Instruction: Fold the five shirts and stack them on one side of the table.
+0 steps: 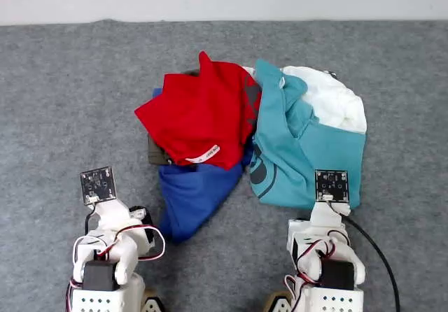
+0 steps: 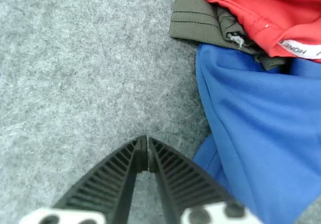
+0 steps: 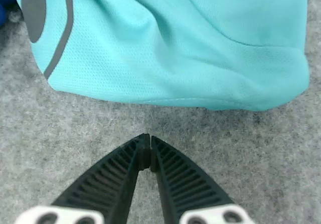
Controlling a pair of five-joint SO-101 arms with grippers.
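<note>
A heap of shirts lies mid-table on the grey carpet: a red shirt [image 1: 199, 112] on top, a blue shirt [image 1: 192, 193] under it toward the front, an olive shirt [image 1: 155, 152] peeking out at its left, a teal shirt [image 1: 301, 151] to the right and a white shirt [image 1: 332, 102] behind that. My left gripper [image 2: 148, 156] is shut and holds nothing, hovering over bare carpet just beside the blue shirt [image 2: 261, 128] and near the olive shirt [image 2: 200, 18]. My right gripper [image 3: 149, 153] is shut too, over carpet just short of the teal shirt's [image 3: 170, 48] hem.
Both arm bases [image 1: 105, 270] [image 1: 325, 263] sit at the front edge of the table. Open grey carpet [image 1: 70, 102] stretches left of the heap, with more at the far right [image 1: 406, 151] and behind the shirts.
</note>
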